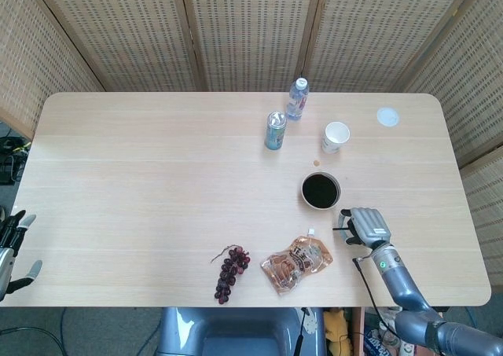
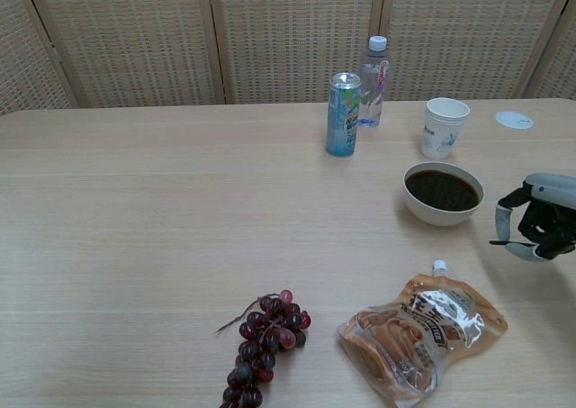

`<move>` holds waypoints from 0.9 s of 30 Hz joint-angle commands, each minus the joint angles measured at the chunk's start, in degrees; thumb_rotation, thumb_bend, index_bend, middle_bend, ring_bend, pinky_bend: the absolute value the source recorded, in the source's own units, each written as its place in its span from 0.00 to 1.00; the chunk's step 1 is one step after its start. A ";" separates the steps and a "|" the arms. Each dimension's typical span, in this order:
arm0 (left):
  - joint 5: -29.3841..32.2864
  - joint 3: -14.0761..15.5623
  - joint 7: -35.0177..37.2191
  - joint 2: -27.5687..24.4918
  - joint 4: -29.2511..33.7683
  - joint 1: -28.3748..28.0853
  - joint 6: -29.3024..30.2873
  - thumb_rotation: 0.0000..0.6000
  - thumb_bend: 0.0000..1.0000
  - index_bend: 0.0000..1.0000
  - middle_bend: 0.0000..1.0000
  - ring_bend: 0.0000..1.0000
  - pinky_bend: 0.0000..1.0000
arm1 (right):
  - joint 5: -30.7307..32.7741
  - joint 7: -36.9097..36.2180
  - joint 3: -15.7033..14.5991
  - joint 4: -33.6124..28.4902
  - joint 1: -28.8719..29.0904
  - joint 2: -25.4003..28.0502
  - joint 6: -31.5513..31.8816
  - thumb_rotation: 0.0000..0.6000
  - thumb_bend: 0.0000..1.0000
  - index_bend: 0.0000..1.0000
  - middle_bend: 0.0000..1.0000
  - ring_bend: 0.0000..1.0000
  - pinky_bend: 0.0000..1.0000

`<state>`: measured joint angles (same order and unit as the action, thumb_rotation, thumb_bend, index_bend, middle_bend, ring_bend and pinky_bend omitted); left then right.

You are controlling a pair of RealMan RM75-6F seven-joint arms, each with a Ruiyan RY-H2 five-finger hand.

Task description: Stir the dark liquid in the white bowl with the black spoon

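The white bowl (image 1: pixel 321 191) full of dark liquid (image 1: pixel 320 189) sits right of centre on the table (image 1: pixel 157 175), with nothing in it but the liquid. The right hand (image 2: pixel 536 217) is just to the lower right of the bowl in the head view, close but not touching it. Its fingers (image 2: pixel 504 221) are curled in, and there's a thin dark thing poking out toward the left from between them, which looks like the black spoon (image 2: pixel 500 241). Only a sliver shows, so I can't say how firmly it's held.

The left hand (image 1: pixel 12 246) is way over at the lower left edge of the head view, over the left edge of the table, fingers apart and holding nothing.

Other stuff on the table:
- a paper cup (image 1: pixel 335 137) just above the bowl
- a drink can (image 1: pixel 275 130) and a clear water bottle (image 1: pixel 297 98) further up, close together
- a small white lid (image 1: pixel 387 117) near the upper right corner
- a snack pouch (image 1: pixel 296 264) with a spout below the bowl
- a bunch of dark grapes (image 1: pixel 229 273) left of the pouch
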<state>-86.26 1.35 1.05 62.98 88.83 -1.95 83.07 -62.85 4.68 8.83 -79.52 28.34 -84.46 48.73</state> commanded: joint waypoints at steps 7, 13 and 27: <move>-0.32 0.03 0.26 0.23 -0.30 -0.15 -0.05 1.00 0.36 0.00 0.00 0.00 0.00 | 4.60 -21.46 8.82 -10.28 0.64 8.38 -9.73 1.00 0.77 0.69 0.97 1.00 1.00; -0.29 0.06 0.35 0.11 -0.36 -0.06 0.04 1.00 0.36 0.00 0.00 0.00 0.00 | 4.42 -30.50 12.10 -10.07 1.80 8.49 -13.55 1.00 0.77 0.69 0.97 1.00 1.00; 0.23 0.23 0.44 0.06 -0.59 0.50 0.28 1.00 0.37 0.00 0.00 0.00 0.00 | 9.00 -39.26 16.55 -1.24 8.33 1.95 -18.93 1.00 0.77 0.69 0.97 1.00 1.00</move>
<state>-86.06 1.56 1.48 63.05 88.26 -1.50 83.33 -54.85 -34.38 25.21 -82.54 35.46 -81.02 30.22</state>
